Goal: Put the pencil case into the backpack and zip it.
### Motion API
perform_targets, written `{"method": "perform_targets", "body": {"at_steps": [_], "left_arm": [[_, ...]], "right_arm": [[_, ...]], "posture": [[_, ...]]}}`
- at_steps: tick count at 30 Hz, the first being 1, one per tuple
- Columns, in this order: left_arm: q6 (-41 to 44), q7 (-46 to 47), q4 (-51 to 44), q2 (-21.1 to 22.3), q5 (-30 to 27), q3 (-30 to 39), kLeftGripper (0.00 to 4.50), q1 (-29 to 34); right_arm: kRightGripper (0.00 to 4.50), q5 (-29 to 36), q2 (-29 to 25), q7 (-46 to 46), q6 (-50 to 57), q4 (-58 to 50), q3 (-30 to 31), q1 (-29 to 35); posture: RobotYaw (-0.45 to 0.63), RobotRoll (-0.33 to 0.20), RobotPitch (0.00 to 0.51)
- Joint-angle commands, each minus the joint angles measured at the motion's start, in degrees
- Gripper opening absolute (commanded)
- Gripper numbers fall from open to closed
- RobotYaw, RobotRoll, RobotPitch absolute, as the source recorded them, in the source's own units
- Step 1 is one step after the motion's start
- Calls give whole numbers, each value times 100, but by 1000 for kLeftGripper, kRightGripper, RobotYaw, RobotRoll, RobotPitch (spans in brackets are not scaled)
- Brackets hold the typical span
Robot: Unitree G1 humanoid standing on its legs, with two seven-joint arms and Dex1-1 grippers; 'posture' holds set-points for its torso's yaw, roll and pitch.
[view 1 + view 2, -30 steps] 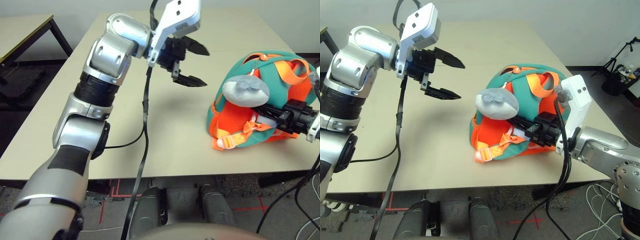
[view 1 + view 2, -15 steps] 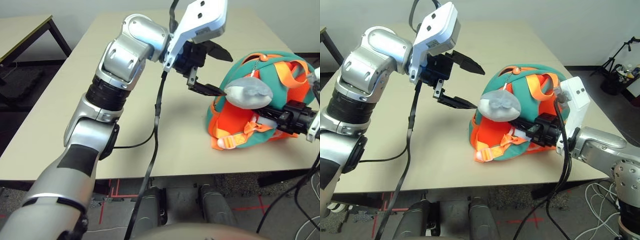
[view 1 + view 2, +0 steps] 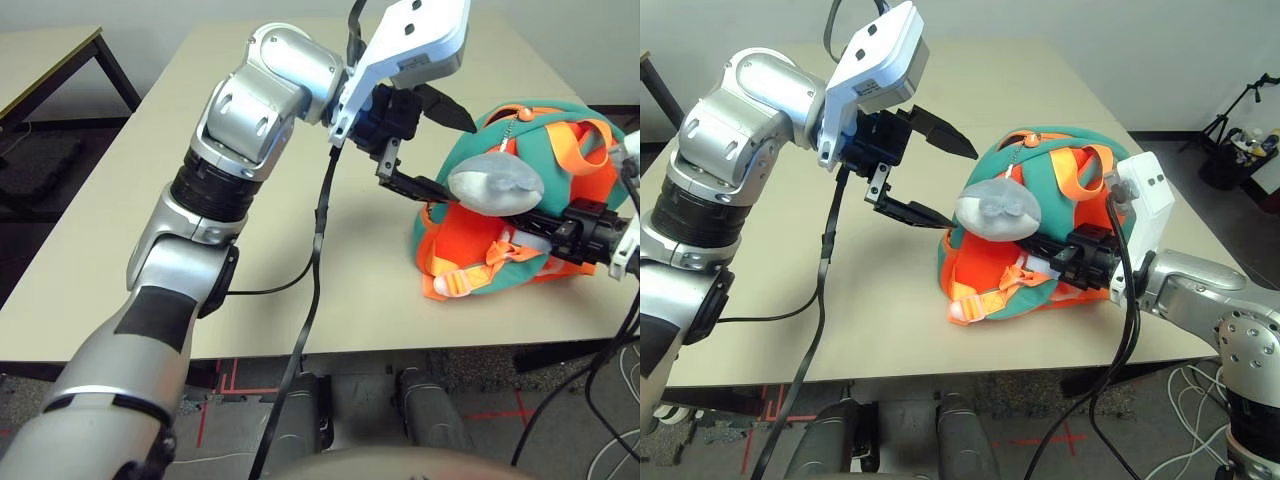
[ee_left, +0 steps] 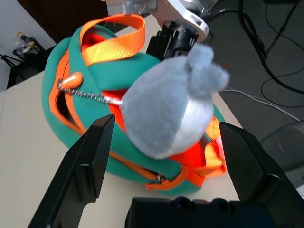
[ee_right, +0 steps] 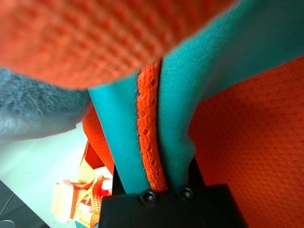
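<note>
Left hand (image 3: 432,145) moved across bench toward backpack (image 3: 560,140), wide-spread fingers now flanking grey plush charm (image 3: 495,182); charm shifted slightly.

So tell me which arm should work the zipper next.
Probably the left. The left gripper is open and free beside the backpack, near its zipper pull. The right gripper is shut on the backpack's fabric, steadying it.

On my table (image 3: 150,230) I count one backpack (image 3: 560,180), with one grey plush charm (image 3: 495,182) hanging on it. My two grippers, left (image 3: 435,150) and right (image 3: 545,232), flank that backpack.
</note>
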Motion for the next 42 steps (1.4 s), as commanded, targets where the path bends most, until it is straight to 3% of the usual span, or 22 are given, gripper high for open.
{"method": "perform_targets", "body": {"at_steps": [1, 13, 16, 23, 26, 28, 31, 36, 42], "left_arm": [[-54, 142, -272, -90, 80, -242, 4500, 177], [-65, 715, -235, -337, 239, -389, 4500, 307], [-247, 975, 3, -489, 318, -275, 3919, 256], [-563, 1122, 362, -503, 452, -241, 1568, 216], [-436, 1087, 327, -484, 373, -185, 672, 223], [-41, 1067, 248, -517, 103, -27, 324, 196], [495, 1038, 223, -382, -292, 375, 255, -16], [459, 1302, 897, -16, -263, 863, 255, -536], [1103, 1547, 1001, 290, -615, 1385, 253, -459]], "right_arm": [[123, -107, 79, 27, 104, 66, 164, -79], [123, -238, 169, 98, 195, 79, 156, -183], [123, -259, 203, 98, 223, 68, 153, -209], [123, -296, 253, 98, 257, 63, 148, -267], [123, -314, 272, 100, 266, 65, 150, -280], [123, -316, 280, 98, 274, 63, 151, -284], [123, -310, 292, 94, 293, 52, 140, -279], [123, -321, 287, 115, 312, 53, 117, -238], [123, -327, 341, 104, 322, 37, 131, -206]], "posture": [[-112, 0, 130], [-115, 0, 124], [-114, 0, 121], [-111, 0, 116], [-109, 0, 115], [-108, 0, 115], [-106, 0, 115], [-96, 0, 118], [-89, 0, 123]]}}
